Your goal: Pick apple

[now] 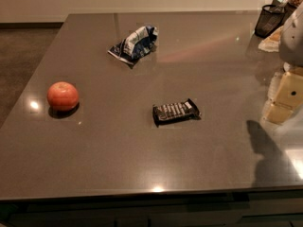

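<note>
Snack bar (176, 112) sits between apple (62, 96) and your right-edge gripper (284, 100) (aperture: fully open); reach low and you may clip it.

We count one round, smooth-skinned orange-red apple (62, 96), one dark rectangular snack-bar wrapper (175, 112) and one crumpled blue-and-white snack bag (134, 44): three loose items in all on one dark grey polished surface (142, 174). We also count one black mesh container (269, 19) at the far right corner, and one pale tool (284, 98) at the right edge of the view, over the surface's right side.
</note>
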Tool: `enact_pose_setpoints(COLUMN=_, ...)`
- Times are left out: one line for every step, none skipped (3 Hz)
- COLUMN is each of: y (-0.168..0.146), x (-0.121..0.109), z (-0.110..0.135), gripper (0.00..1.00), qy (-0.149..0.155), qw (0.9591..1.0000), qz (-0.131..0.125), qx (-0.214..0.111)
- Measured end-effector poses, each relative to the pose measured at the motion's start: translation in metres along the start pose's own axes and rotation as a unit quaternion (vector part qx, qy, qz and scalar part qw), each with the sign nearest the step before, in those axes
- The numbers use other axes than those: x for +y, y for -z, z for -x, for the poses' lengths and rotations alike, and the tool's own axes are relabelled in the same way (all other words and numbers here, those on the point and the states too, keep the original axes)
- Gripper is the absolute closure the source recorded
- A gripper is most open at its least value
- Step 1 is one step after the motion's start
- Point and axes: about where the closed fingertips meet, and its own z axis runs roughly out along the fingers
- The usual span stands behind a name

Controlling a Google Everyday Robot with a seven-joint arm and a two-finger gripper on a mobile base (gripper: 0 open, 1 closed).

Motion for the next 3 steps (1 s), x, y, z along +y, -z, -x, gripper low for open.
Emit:
enact_pose_setpoints(y=0.000, x=0.000, z=0.000, gripper=0.00, qy=0.000, qw=1.0000, qz=0.000, qx=0.000)
enact_pose_setpoints(y=-0.005, x=-0.005, z=0.032, gripper=0.00, qy=0.018, qw=0.9990, qz=0.014, qx=-0.038)
enact_pose_setpoints(y=-0.011, x=-0.007, z=0.078, gripper=0.00, qy=0.045, qw=0.9949, qz=0.029, qx=-0.085)
